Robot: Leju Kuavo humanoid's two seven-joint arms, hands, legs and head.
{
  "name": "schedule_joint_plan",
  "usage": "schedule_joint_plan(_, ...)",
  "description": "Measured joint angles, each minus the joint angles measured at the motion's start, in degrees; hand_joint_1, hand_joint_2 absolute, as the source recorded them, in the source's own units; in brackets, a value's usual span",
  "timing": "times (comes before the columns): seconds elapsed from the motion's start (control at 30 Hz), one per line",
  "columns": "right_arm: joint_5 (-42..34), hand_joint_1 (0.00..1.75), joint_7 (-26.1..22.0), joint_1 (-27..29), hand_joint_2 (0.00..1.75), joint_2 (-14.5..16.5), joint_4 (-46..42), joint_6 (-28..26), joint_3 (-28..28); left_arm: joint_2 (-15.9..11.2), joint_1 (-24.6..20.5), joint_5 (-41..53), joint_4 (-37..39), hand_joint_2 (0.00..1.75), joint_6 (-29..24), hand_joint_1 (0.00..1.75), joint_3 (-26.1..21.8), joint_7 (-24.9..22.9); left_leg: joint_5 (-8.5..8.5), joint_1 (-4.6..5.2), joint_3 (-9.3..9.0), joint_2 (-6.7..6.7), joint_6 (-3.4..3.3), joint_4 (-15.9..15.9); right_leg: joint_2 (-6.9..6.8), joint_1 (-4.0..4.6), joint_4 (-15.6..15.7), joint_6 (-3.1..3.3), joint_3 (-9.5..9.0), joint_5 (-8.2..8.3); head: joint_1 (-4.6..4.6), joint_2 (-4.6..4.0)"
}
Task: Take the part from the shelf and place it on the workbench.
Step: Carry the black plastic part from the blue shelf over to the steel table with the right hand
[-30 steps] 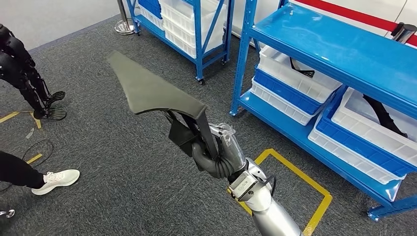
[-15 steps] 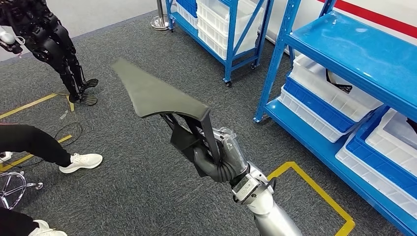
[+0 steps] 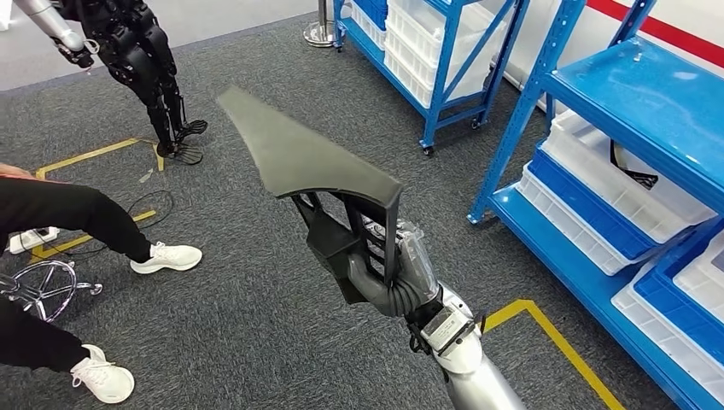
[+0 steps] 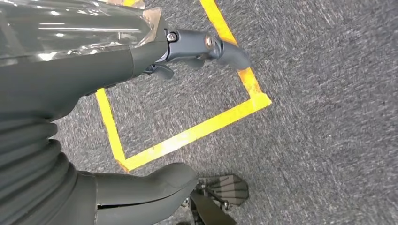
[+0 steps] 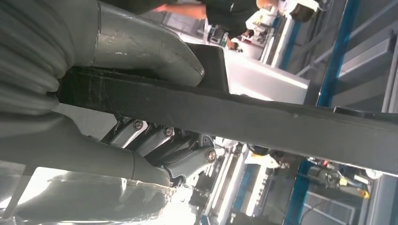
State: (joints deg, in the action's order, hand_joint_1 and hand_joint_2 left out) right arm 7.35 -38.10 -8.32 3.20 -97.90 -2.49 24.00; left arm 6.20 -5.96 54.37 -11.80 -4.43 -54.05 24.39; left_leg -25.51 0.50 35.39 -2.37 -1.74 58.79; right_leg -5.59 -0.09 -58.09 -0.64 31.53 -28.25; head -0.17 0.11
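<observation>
The part (image 3: 299, 154) is a long, dark grey, wing-shaped panel with a ribbed bracket under its wide end. My right hand (image 3: 393, 278) grips that bracket and holds the panel up over the grey carpet, its pointed tip aimed away to the upper left. In the right wrist view the part's dark bar (image 5: 281, 122) runs across the picture, with the thumb (image 5: 150, 47) pressed on it and the fingers wrapped around the other side. My left hand (image 4: 141, 117) hangs above the floor, fingers apart, holding nothing.
Blue shelving (image 3: 632, 102) with white and blue bins stands at the right, and another blue rack (image 3: 435, 51) at the back. A person's legs in white shoes (image 3: 166, 254) and a chair base (image 3: 43, 286) are at the left. A dark robot (image 3: 137, 51) stands far left. Yellow tape (image 3: 546, 333) marks the floor.
The camera has turned left, so the shelves slide toward the right edge while the person and the other robot come further into view. My right hand keeps its hold on the part.
</observation>
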Motion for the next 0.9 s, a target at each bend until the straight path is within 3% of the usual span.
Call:
schedule_joint_plan(0.03,-0.07,1.75,-0.05,0.07,1.75,0.03,-0.21,0.12,-0.12,0.0,0.06,0.04,0.0,1.75,0.0,0.0,-0.02,-0.01,0.21,-0.11,-0.2,0.58,-0.35,-0.35,-0.17,-0.01,-0.04,-0.29,-0.02,-0.14,0.01,0.0)
schedule_joint_plan(0.1,-0.14,1.75,-0.17,0.15,1.75,0.01,-0.61,0.35,-0.44,0.06,0.09,0.05,0.0,1.75,0.0,0.0,-0.07,0.0,0.77,-0.36,-0.82,1.66,-1.07,-1.29,1.39,-0.04,-2.05,-0.52,0.63,-1.35,0.08,-0.01)
schedule_joint_plan(0.17,-0.24,1.75,-0.3,0.34,1.75,-0.07,-0.88,0.6,-0.89,0.09,-0.04,0.05,-0.01,1.75,0.03,0.0,-0.09,0.01,1.08,-0.5,-1.18,2.8,-1.51,-1.72,4.08,-0.21,-8.4,-0.19,3.55,-4.11,0.22,-0.01)
schedule_joint_plan(0.23,-0.31,1.75,-0.33,0.74,1.75,-0.22,-0.96,0.73,-1.3,0.07,-0.07,0.06,-0.02,1.75,0.09,0.0,-0.1,0.0,1.11,-0.51,-1.15,4.27,-1.62,-1.69,5.15,-0.37,-15.01,-0.18,7.13,-6.21,0.29,0.0)
schedule_joint_plan(0.27,-0.31,1.75,-0.33,0.91,1.75,-0.3,-0.97,0.85,-1.44,0.08,-0.01,0.06,-0.02,1.75,0.13,0.0,-0.1,-0.01,1.11,-0.51,-1.15,5.05,-1.61,-1.66,5.29,-0.46,-15.94,-0.51,7.83,-6.13,0.28,0.0)
schedule_joint_plan(0.3,-0.27,1.75,-0.33,1.01,1.75,-0.33,-0.98,1.03,-1.54,0.1,0.05,0.06,-0.01,1.75,0.15,0.0,-0.1,-0.01,1.09,-0.52,-1.18,5.8,-1.58,-1.6,5.4,-0.54,-14.54,-1.03,7.37,-5.14,0.28,0.0)
schedule_joint_plan(0.37,-0.13,1.75,-0.33,1.04,1.75,-0.32,-1.04,1.57,-1.7,0.16,0.1,0.1,-0.01,1.75,0.17,0.0,-0.11,-0.02,0.99,-0.57,-1.18,7.26,-1.34,-1.35,6.66,-0.95,-6.95,-2.1,4.0,-1.8,0.31,0.0)
schedule_joint_plan(0.4,-0.05,1.75,-0.33,1.06,1.75,-0.28,-1.08,1.79,-1.77,0.17,0.09,0.13,-0.01,1.75,0.19,0.0,-0.11,-0.01,0.84,-0.49,-1.06,7.95,-1.07,-1.08,7.44,-1.11,-3.44,-2.27,2.38,-0.46,0.3,0.0)
schedule_joint_plan(0.47,0.05,1.75,-0.33,1.1,1.75,-0.17,-1.14,2.08,-1.86,0.16,0.12,0.21,-0.01,1.75,0.21,0.0,-0.11,0.02,0.67,-0.44,-0.65,8.96,-0.37,-0.67,8.41,-1.17,-0.15,-1.8,0.89,0.65,0.28,0.0)
schedule_joint_plan(0.53,0.27,1.75,-0.33,1.06,1.75,0.0,-1.19,2.34,-1.92,0.13,0.27,0.3,-0.01,1.75,0.19,0.0,-0.11,0.03,0.71,-0.68,-0.31,9.64,0.31,-0.61,7.53,-1.13,-0.02,-0.92,0.75,0.89,0.24,0.0)
schedule_joint_plan(0.6,0.69,1.75,-0.39,0.91,1.75,0.29,-1.34,2.61,-1.96,0.11,0.34,0.44,-0.01,1.75,0.15,0.0,-0.11,-0.02,-0.33,-0.81,0.49,7.95,0.88,0.94,6.53,-1.34,0.27,-0.1,0.46,1.07,0.15,0.0)
schedule_joint_plan(0.7,1.46,1.75,-0.66,0.68,1.75,0.56,-1.94,2.78,-1.99,0.19,0.16,0.65,-0.01,1.75,0.15,0.0,-0.1,-0.1,-5.25,-1.06,5.4,3.55,1.63,10.77,4.7,-1.03,0.41,0.95,0.23,0.93,-0.02,0.0)
schedule_joint_plan(0.77,1.71,1.75,-0.7,0.55,1.75,0.57,-2.25,2.81,-1.99,0.23,0.19,0.69,0.0,1.75,0.15,0.0,-0.09,-0.13,-6.47,-1.38,8.22,2.75,1.92,15.71,3.41,-0.76,0.39,1.15,0.2,0.8,-0.02,0.0)
schedule_joint_plan(0.8,1.74,1.75,-0.7,0.47,1.75,0.6,-2.35,2.81,-1.99,0.24,0.23,0.69,0.0,1.75,0.14,0.0,-0.1,-0.16,-5.51,-1.5,8.05,2.54,1.97,15.05,2.83,-0.7,0.39,1.15,0.17,0.72,-0.02,0.0)
schedule_joint_plan(0.83,1.74,1.75,-0.7,0.36,1.75,0.62,-2.47,2.82,-1.99,0.22,0.25,0.69,-0.01,1.75,0.14,0.0,-0.1,-0.19,-3.75,-1.58,6.64,2.13,1.93,12.17,2.29,-0.67,0.39,1.08,0.08,0.62,-0.02,0.0)
schedule_joint_plan(0.9,1.74,1.75,-0.7,0.1,1.75,0.66,-2.76,2.82,-2.0,0.2,0.14,0.69,-0.02,1.75,0.13,0.0,-0.11,-0.22,-0.5,-1.43,2.4,0.11,1.6,4.26,1.36,-0.4,0.35,0.67,-0.17,0.3,-0.01,0.0)
